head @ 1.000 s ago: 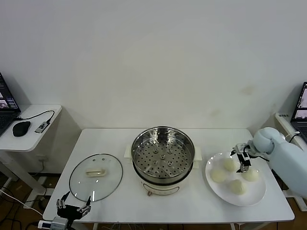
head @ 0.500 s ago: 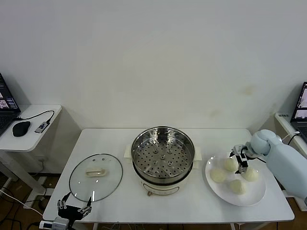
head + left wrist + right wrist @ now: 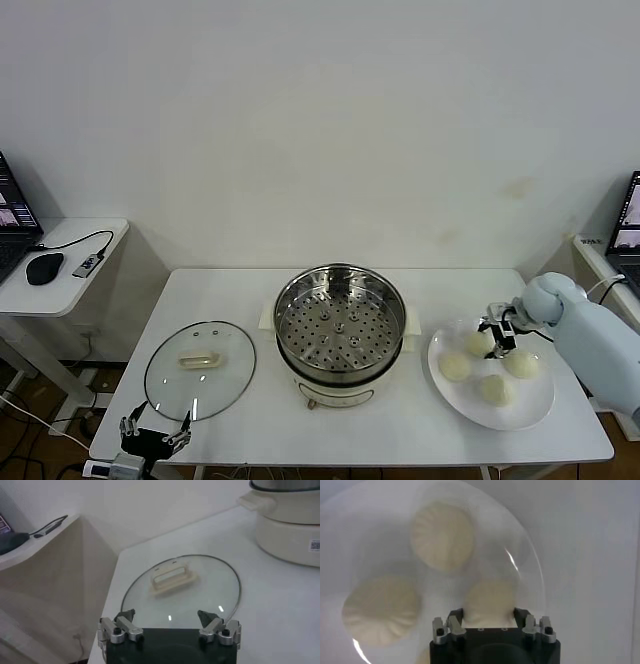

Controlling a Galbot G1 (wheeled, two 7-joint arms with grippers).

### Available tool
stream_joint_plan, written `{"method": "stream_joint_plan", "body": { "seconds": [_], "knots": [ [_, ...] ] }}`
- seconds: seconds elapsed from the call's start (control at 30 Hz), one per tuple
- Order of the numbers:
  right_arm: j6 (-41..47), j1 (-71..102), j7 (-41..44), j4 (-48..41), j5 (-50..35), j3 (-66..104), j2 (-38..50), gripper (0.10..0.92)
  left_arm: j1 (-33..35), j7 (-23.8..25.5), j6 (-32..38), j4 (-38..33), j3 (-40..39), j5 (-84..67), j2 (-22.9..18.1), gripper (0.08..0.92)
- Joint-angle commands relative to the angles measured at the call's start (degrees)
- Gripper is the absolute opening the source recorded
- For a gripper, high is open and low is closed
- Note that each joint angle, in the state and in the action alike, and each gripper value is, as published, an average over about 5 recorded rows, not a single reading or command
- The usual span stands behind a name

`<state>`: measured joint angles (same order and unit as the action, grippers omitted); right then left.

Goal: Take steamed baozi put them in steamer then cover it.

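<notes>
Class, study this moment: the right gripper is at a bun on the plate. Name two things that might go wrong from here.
1. The right gripper straddles one baozi; squeezing the soft dough too hard may dent it, too lightly may drop it.
2. Neighbouring buns lie close on the plate, so lifting could nudge them.

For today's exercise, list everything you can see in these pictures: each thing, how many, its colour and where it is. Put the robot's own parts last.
Buns: four, cream-white, on the plate.
Plate: one, white, table's right side.
Steamer: one, shiny steel on a white base, table centre, empty.
Glass lid: one, clear with cream handle, table's left side.
Table: one, white.
Side desk: one, white, far left, holding a black mouse.
Left claw: open, near the table's front left edge.
Right claw: around the rear bun.
</notes>
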<state>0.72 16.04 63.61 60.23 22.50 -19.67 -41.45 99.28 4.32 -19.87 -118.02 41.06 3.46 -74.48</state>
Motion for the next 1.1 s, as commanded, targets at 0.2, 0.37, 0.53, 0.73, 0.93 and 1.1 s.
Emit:
{"method": "stream_joint_plan", "body": {
  "seconds": [0.2, 0.37, 0.53, 0.73, 0.93, 1.1],
  "knots": [
    [1.62, -8.23, 2.91, 8.37, -10.87, -3.99, 8.25, 0.636, -0.27, -0.13, -0.05, -0.37, -0.14, -0.05, -0.07, 0.823],
    [3.20, -21.62, 5.49, 11.78, -17.65, -14.36, 9.99, 0.636, -0.12, -0.09, -0.02, -0.53, -0.24, -0.06, 0.32, 0.823],
    [4.15, -35.17, 7.36, 10.98, -23.27, -26.23, 6.02, 0.636, -0.15, -0.12, -0.02, -1.42, -0.43, -0.05, 0.26, 0.823],
    [4.10, -46.80, 8.80, 6.12, -28.98, -34.53, -3.20, 0.636, 0.03, -0.04, -0.13, -3.35, 0.33, -0.25, 0.89, 0.823],
    [2.72, -52.83, 10.55, -0.17, -34.18, -40.23, -11.80, 0.636, 0.30, -0.03, -0.23, -4.90, 1.36, -0.63, 1.20, 0.823],
    [-12.86, -53.53, 14.65, -7.71, -38.22, -40.80, -19.55, 0.636, 1.06, 0.10, -0.77, -6.27, 2.12, -0.87, 1.12, 0.823]
  ]
}}
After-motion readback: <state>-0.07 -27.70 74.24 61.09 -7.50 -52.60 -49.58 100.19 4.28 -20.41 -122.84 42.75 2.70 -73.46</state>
